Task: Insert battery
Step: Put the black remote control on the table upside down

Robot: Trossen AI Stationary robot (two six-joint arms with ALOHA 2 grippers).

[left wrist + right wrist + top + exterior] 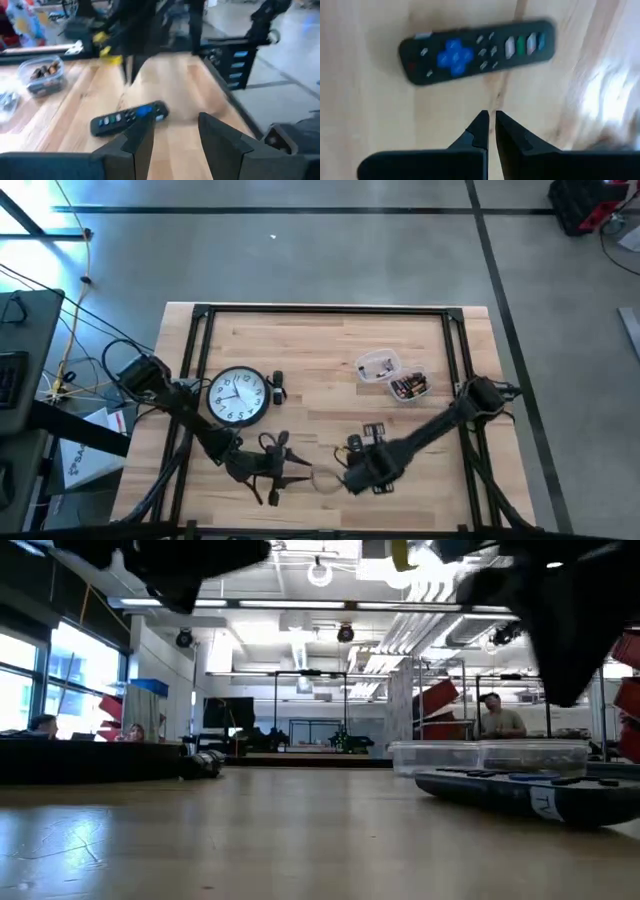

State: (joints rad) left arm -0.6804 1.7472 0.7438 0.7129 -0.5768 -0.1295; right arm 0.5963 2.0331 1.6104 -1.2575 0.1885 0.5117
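Black remote [477, 50] lies buttons-up on my counter [330, 350], long axis crosswise to my right hand [491, 120], just ahead of its closed, empty tips. My left hand [172, 135] waits open, farther off, so the right is nearer.

Grey concrete floor [330, 260], black floor tape, ceiling lights [320, 573], tall windows [60, 670] at left

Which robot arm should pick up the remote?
Probably the right. Its pincer hangs directly above the remote, button side up on the table, fingers nearly closed on nothing. The left pincer is open, but the remote lies farther ahead of it.
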